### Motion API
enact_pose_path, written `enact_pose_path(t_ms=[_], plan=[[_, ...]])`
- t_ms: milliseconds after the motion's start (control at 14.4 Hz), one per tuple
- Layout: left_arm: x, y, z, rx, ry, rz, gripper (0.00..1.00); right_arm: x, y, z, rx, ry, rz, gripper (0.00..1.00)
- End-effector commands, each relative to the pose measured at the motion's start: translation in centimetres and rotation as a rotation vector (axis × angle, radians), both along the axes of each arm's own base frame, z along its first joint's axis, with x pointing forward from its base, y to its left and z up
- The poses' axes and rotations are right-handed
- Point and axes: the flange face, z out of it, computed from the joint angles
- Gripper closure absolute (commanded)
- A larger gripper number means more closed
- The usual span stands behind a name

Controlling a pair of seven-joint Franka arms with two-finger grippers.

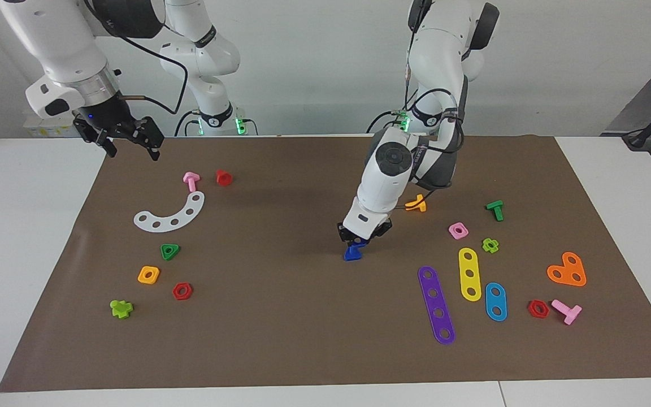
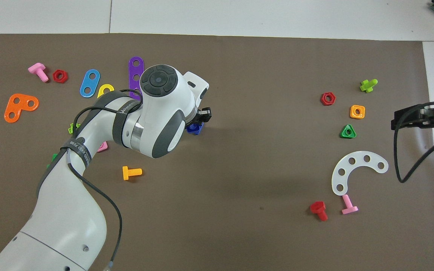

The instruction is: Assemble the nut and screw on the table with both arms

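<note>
My left gripper (image 1: 362,239) is shut on the blue square nut (image 1: 361,242) and holds it right over the blue screw (image 1: 352,255), which stands on its triangular head in the middle of the brown mat (image 1: 303,339). In the overhead view the nut (image 2: 194,129) covers the screw under the left gripper (image 2: 201,117). I cannot tell whether nut and screw touch. My right gripper (image 1: 132,150) is open and empty, raised over the mat's edge at the right arm's end; it also shows in the overhead view (image 2: 414,118).
A pink square nut (image 1: 458,230), an orange bolt (image 1: 416,204) and purple (image 1: 436,304), yellow and blue strips lie toward the left arm's end. A green triangular nut (image 1: 170,251), an orange-yellow square nut (image 1: 148,275) and a white curved strip (image 1: 170,214) lie toward the right arm's end.
</note>
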Motion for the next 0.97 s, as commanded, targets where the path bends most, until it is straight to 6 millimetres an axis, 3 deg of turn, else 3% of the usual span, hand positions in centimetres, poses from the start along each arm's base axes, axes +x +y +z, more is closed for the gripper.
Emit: enact_pose_path(t_ms=[0,485,901], plan=[[0.4,-0.9,-0.2,-0.017,-0.002,0.014,0.9,-0.7,-1.8,0.1,0.022,0.005,-0.02,0.0],[0.1,-1.9,-1.5,-0.014,-0.015,-0.001,0.9,-0.7,-1.0,0.0,0.022,0.009,0.01,0.0],[0.2,-1.5,-2.1,0.02,-0.008,-0.015,0.9,-0.6,0.3,0.1,0.016,0.002,0.026,0.0]])
